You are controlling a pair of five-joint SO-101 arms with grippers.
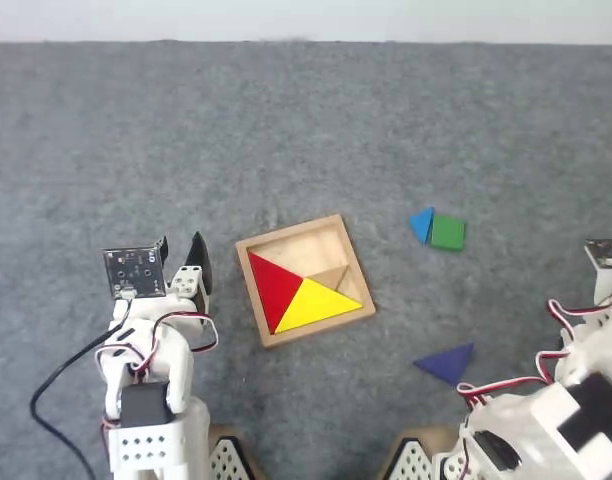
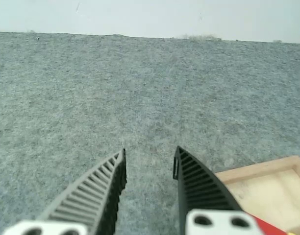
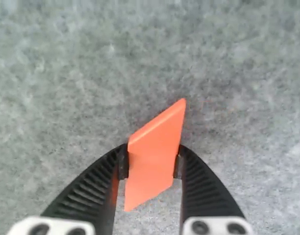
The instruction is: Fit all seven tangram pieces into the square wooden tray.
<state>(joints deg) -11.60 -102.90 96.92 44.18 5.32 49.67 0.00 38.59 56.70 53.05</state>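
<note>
**Right gripper point(image 3: 151, 154) clamps orange parallelogram point(image 3: 159, 133), long axis running forward.**
The wooden tray point(image 1: 308, 246) lies well to its left, just beside the parted, empty left gripper point(image 2: 150, 151).

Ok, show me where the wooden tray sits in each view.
High view: wooden tray at centre, beside the left gripper.
Left wrist view: its corner, close beside that gripper.
Right wrist view: not in it.
Shared landmark: the grey carpet.
</note>
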